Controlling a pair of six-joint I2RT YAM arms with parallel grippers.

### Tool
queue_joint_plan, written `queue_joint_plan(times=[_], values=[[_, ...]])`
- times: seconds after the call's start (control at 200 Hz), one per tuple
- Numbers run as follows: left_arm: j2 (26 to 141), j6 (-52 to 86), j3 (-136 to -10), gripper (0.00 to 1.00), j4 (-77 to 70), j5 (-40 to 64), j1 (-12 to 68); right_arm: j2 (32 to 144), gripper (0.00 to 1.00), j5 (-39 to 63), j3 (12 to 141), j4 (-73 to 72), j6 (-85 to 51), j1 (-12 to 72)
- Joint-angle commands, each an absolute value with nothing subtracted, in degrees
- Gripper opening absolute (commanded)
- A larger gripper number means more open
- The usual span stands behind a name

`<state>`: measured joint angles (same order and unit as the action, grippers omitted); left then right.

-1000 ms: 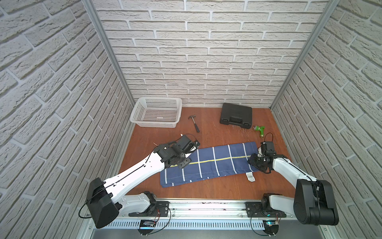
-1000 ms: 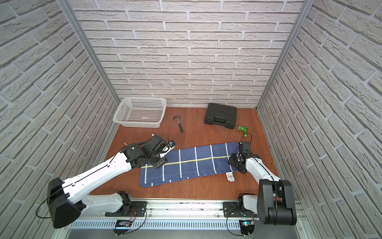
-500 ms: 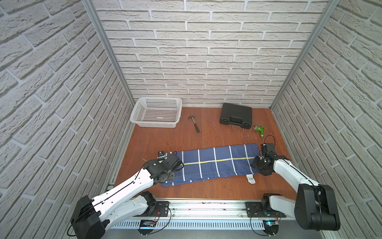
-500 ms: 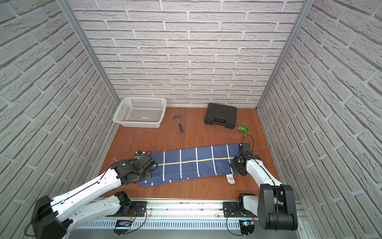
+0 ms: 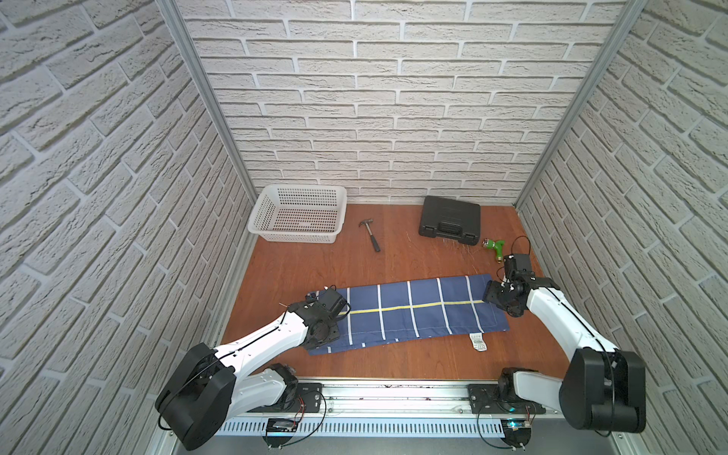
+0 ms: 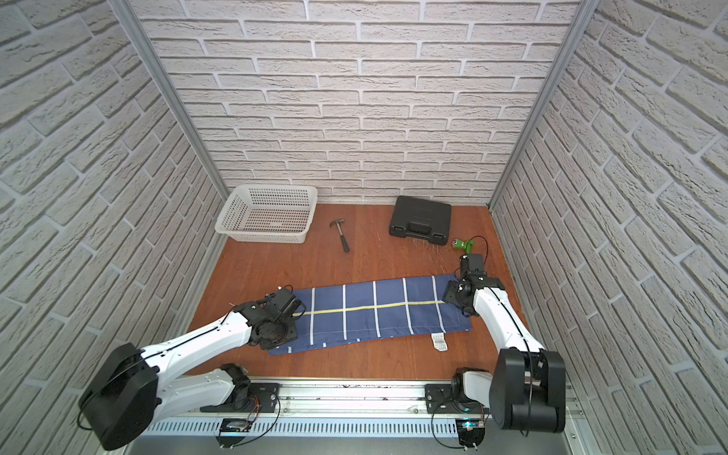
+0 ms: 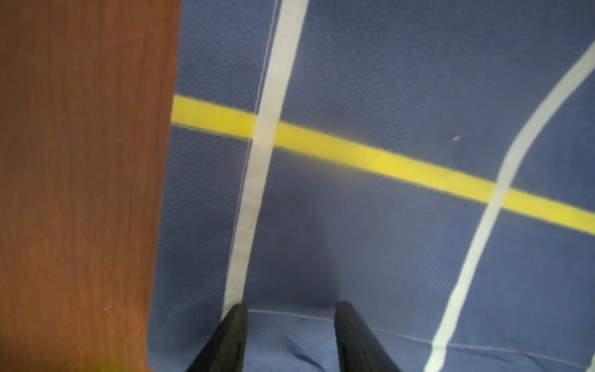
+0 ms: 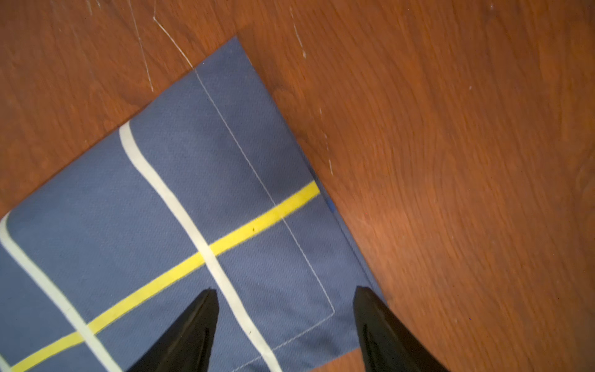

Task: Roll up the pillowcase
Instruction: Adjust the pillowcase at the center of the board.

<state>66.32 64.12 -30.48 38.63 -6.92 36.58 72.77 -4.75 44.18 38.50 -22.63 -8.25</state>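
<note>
The pillowcase (image 5: 409, 311) was laid flat across the near table (image 5: 299, 268) (tag (image 5: 477, 341) nearest). The left gripper (image 7: 289, 310) and right gripper (image 8: 285, 293) were poised over its opposite ends, jaws spread, nothing pinched. Farther back, a basket (image 5: 262, 220), hammer (image 5: 370, 234) and case (image 5: 451, 220) were seen.

Pillowcase (image 5: 413, 311): navy cloth, white cross stripes, one yellow stripe lengthwise; lay flat, unrolled, a long folded band on the table (image 5: 354, 268); white care tag (image 5: 478, 341) at near edge

Navy pillowcase (image 5: 425, 315), white grid, yellow stripe; white basket (image 5: 291, 236); black case (image 5: 451, 216).
</note>
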Motion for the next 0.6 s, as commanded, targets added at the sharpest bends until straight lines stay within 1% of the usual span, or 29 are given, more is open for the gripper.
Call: queue_joint_plan(times=[0.0,0.07,0.145,0.29,0.505,0.595], values=[[67.42,60.07,-29.23,0.46,35.94,-4.96,33.89,76.53,0.72,-2.11,46.08,35.94,-15.83,-10.84],[68.15,58.2,-29.26,0.45,36.57,-5.12,32.43,79.07,0.72,0.18,46.89,34.82,-14.35,-12.3],[68.89,56.73,-28.96,0.45,36.77,-4.75,30.87,81.87,0.72,0.3,47.54,34.29,-12.58,-12.99],[70.68,53.81,-28.15,0.44,36.85,-5.27,28.01,86.38,0.69,2.76,48.51,33.44,-12.39,-13.76],[70.31,47.91,-28.75,0.44,36.2,-3.59,21.09,87.98,0.68,8.16,46.86,31.96,-15.37,-13.73],[70.91,45.25,-33.38,0.47,40.29,-4.59,20.65,87.99,0.68,9.6,46.18,32.08,-16.57,-13.75]])
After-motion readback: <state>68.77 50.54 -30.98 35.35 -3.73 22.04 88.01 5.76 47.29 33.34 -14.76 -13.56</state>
